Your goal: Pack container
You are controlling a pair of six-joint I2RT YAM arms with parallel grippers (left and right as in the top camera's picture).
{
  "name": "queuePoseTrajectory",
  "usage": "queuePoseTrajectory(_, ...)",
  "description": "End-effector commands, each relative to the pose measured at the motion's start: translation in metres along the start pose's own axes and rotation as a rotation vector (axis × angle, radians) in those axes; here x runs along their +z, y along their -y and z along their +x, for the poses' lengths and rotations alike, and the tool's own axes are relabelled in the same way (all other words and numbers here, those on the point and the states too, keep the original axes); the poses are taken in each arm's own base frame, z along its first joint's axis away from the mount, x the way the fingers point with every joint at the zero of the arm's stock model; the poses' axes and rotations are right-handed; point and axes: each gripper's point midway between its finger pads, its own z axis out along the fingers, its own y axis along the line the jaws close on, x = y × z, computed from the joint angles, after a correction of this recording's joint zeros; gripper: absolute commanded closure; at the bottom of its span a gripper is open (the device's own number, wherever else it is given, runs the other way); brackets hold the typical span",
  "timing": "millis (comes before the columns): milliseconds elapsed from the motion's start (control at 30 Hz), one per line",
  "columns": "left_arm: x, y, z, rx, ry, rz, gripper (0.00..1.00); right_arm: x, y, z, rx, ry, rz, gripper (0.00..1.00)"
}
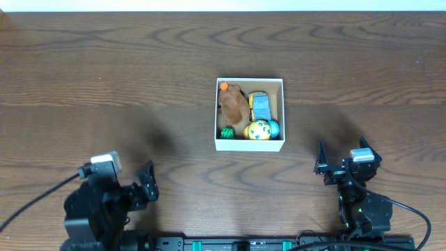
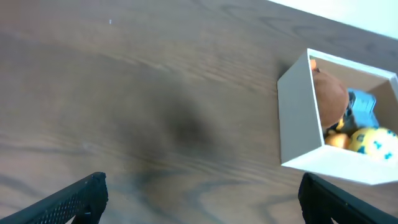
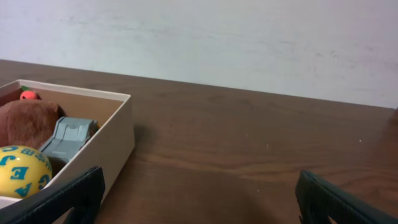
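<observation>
The container (image 1: pixel 249 144) is a square white box with a tan inside, at the table's middle. In it lie a brown plush toy (image 1: pixel 233 104), a blue-grey toy car (image 1: pixel 260 107), a yellow ball with blue letters (image 1: pixel 258 130), a green item (image 1: pixel 227 132) and an orange bit (image 1: pixel 224 86). My left gripper (image 1: pixel 143 183) is open and empty at the front left, well apart from the box; the left wrist view shows its fingertips (image 2: pixel 199 199) and the box (image 2: pixel 298 118). My right gripper (image 1: pixel 341 162) is open and empty at the front right; its view shows fingertips (image 3: pixel 199 199) and the box (image 3: pixel 115 134).
The wooden table (image 1: pixel 104 90) stretches around the box. A pale wall (image 3: pixel 249 43) stands behind the table's far edge. Cables and the arm bases (image 1: pixel 251 244) run along the front edge.
</observation>
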Motion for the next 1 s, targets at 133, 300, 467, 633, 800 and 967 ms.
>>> queuePoseTrajectory(133,0.019,-0.001,0.01,0.301,0.169,0.019,0.02,0.0,0.001,0.001,0.014,0.0,0.003,0.01)
queuePoseTrajectory(300,0.036,0.003,-0.014,0.348,0.383,0.03,0.02,0.0,0.001,0.001,0.014,0.0,0.003,0.01)
queuePoseTrajectory(467,0.051,0.006,-0.034,0.363,0.583,0.037,0.02,0.0,0.001,0.001,0.014,0.0,0.003,0.01)
queuePoseTrajectory(633,0.055,0.007,-0.041,0.373,0.734,0.041,0.02,0.0,0.001,0.001,0.014,0.0,0.003,0.01)
queuePoseTrajectory(800,0.068,0.002,-0.027,0.398,0.655,0.018,0.02,0.0,0.001,0.001,0.014,0.0,0.003,0.01)
queuePoseTrajectory(967,0.095,-0.007,0.017,0.306,0.437,0.037,0.02,0.0,0.001,0.001,0.014,0.0,0.003,0.01)
